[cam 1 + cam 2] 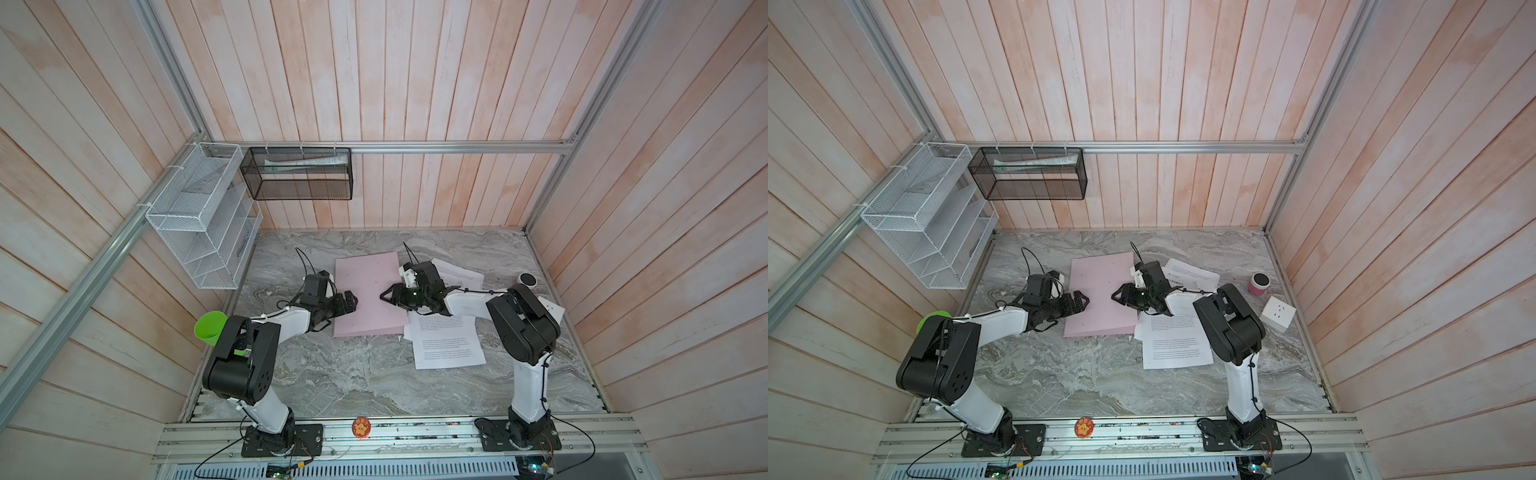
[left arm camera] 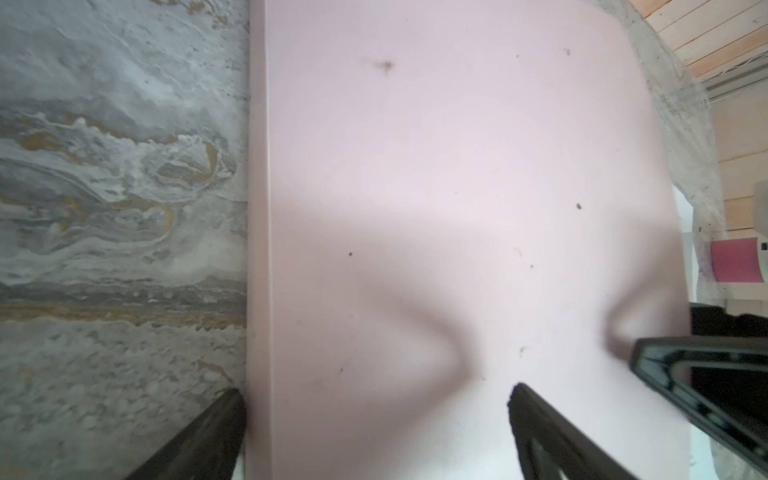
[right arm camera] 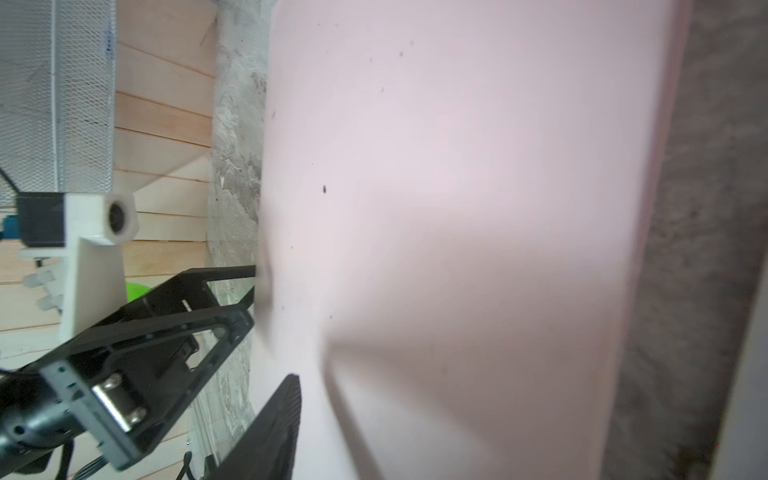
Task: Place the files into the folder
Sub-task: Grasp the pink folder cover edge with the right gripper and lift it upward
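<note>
The pale pink folder (image 1: 365, 274) (image 1: 1100, 270) lies shut on the marble table, its spine edge (image 2: 259, 208) on the left. My left gripper (image 1: 355, 301) (image 2: 374, 399) is open, with one finger beside the spine and the other above the cover. From the right, my right gripper (image 1: 382, 296) (image 1: 1113, 297) reaches in over the cover. One of its fingers (image 3: 286, 399) shows against the pink cover (image 3: 457, 208); the other is hidden. The cover's front right corner looks slightly raised. The files, white printed sheets (image 1: 449, 345) (image 1: 1177, 345), lie right of the folder, partly under the right arm.
A white wire rack (image 1: 203, 224) and a black mesh basket (image 1: 299, 174) hang on the back left walls. A green cup (image 1: 208, 328) stands behind the left arm. A pink-and-black cylinder (image 1: 1259, 284) and a white socket cube (image 1: 1278, 312) sit at the right edge.
</note>
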